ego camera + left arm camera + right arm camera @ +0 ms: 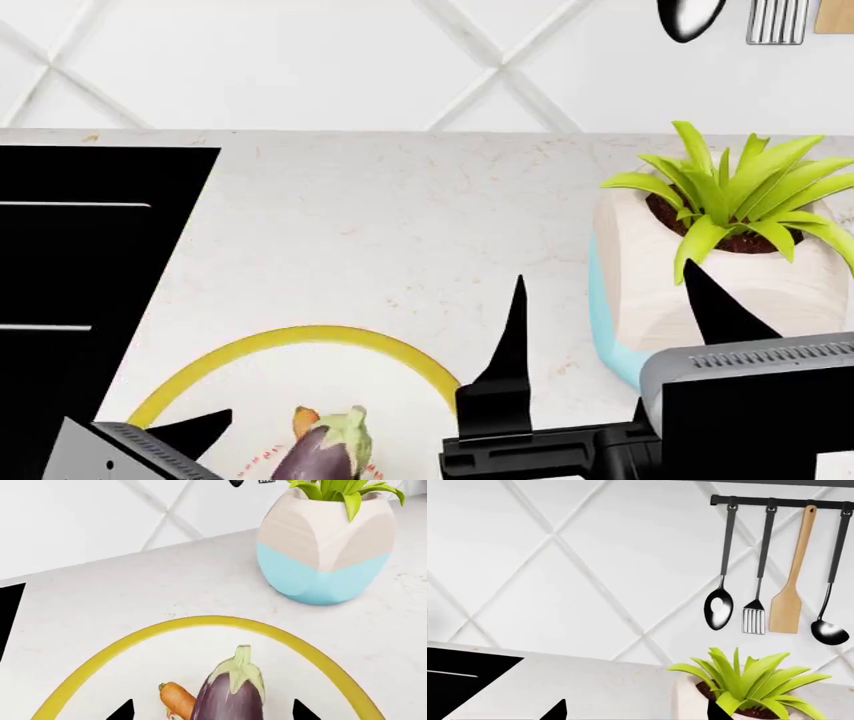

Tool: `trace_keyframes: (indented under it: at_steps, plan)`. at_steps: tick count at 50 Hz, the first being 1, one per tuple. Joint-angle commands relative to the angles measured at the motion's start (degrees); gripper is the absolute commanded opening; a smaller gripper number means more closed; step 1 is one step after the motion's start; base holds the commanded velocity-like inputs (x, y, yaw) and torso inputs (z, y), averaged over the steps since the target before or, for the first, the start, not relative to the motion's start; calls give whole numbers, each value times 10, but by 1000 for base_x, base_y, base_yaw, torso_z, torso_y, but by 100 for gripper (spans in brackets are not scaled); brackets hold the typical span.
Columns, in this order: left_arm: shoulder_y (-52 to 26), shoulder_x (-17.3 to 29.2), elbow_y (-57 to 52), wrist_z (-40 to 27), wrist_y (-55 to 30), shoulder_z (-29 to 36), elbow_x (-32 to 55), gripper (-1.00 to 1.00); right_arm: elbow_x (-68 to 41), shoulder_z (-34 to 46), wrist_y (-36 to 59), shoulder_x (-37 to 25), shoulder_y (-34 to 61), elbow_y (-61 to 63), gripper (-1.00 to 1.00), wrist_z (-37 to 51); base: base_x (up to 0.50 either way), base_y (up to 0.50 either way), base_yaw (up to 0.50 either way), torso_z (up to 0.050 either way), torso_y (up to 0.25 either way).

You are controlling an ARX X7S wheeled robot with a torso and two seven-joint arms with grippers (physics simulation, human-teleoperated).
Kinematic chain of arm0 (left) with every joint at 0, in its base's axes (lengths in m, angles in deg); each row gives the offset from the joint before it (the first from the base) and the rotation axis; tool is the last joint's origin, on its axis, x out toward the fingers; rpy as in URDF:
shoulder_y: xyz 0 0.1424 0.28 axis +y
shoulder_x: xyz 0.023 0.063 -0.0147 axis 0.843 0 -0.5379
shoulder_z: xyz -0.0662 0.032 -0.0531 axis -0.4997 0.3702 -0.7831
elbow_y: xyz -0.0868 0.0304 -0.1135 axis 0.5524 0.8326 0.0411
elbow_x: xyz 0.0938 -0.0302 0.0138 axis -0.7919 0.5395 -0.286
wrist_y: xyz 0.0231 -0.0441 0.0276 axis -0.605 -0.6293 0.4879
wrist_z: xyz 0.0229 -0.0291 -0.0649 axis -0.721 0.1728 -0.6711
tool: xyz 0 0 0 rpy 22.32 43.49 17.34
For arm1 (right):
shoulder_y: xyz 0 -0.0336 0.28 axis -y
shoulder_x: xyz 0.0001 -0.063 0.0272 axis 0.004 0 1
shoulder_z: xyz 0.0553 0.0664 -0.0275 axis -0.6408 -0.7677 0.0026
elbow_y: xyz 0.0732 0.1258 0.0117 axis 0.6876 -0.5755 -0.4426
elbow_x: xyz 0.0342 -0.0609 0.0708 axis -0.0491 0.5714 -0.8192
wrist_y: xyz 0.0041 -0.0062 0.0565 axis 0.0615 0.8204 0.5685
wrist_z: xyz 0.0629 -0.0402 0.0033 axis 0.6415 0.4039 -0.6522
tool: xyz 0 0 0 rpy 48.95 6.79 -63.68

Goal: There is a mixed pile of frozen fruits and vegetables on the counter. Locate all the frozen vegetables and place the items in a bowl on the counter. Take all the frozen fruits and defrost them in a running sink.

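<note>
Already bowled (200,623) — eggplant (230,697); carrot (177,697)

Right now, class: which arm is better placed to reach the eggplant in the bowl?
Left. Its wrist view shows the eggplant lying in the bowl beside the carrot. The right gripper faces the wall and plant, holding nothing visible.

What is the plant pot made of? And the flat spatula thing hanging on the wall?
The plant pot looks like painted ceramic or wood: matte cream top with faint grain lines, smooth sky-blue bottom. Hard to say which. The spatula looks like plain light wood, tan and dull, unlike the shiny black ladle hanging beside it, which seems metal or plastic.
</note>
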Motion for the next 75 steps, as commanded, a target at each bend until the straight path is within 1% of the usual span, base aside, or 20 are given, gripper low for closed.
trace_keyframes:
  at_steps: [1,4,5,9,10,15,24,28,31,34,40,45,47,50,55,60,67,70,75]
  plan:
    - [-23,-6,-5,-29,-11,1,27,100,0,3,0,0,1,1,100,1,0,0,0,0,0]
    - [-37,-8,-11,-51,-19,-4,53,100,0,4,0,0,0,2,100,2,0,0,0,0,0]
    - [-82,16,-47,-123,-8,-59,101,100,-3,5,3,1,3,10,100,9,0,0,0,0,0]
    - [-93,18,-62,-142,13,-86,108,100,11,13,8,8,8,8,100,9,0,0,0,0,0]
    - [-101,22,-63,-152,17,-93,125,100,20,20,14,10,11,6,100,7,0,0,0,0,0]
    - [-114,36,-72,-169,20,-106,137,100,24,19,9,12,10,6,100,5,0,0,0,0,0]
    - [-110,47,-74,-158,33,-120,108,100,40,8,-14,16,11,20,100,0,0,0,0,0,0]
    - [-115,53,-73,-162,38,-130,106,100,43,13,-5,17,24,21,100,0,0,0,0,0,0]
    - [-106,56,-68,-158,50,-143,87,100,35,5,-10,12,25,23,100,4,0,0,0,0,0]
    - [-102,59,-57,-144,60,-150,65,100,50,9,-14,14,15,17,100,-1,0,0,0,0,0]
    - [-87,53,-49,-115,71,-136,15,100,73,14,-30,18,-7,7,100,-17,0,0,0,0,0]
    - [-83,57,-54,-116,74,-137,12,100,73,10,-35,16,-6,15,100,-14,0,0,0,0,0]
    - [-85,54,-51,-115,75,-133,5,100,82,25,-6,12,10,18,100,-4,0,0,0,0,0]
    - [-88,50,-47,-110,76,-124,-7,100,86,31,-2,14,15,20,100,-7,0,59,0,0,0]
    - [-80,51,-50,-107,81,-122,-12,100,89,35,-5,19,16,19,100,-12,0,445,0,0,0]
    - [-59,63,-64,-105,91,-134,-2,100,83,29,-8,16,17,21,100,-7,0,500,0,0,0]
    - [-48,63,-69,-100,97,-129,-9,100,77,28,-10,16,17,21,100,-4,-77,500,0,0,0]
    - [-32,69,-77,-95,104,-133,-13,100,73,29,-6,14,20,23,100,0,-122,500,0,0,0]
    - [-32,76,-78,-99,106,-138,-4,100,74,31,-4,14,23,24,100,2,-121,500,0,0,0]
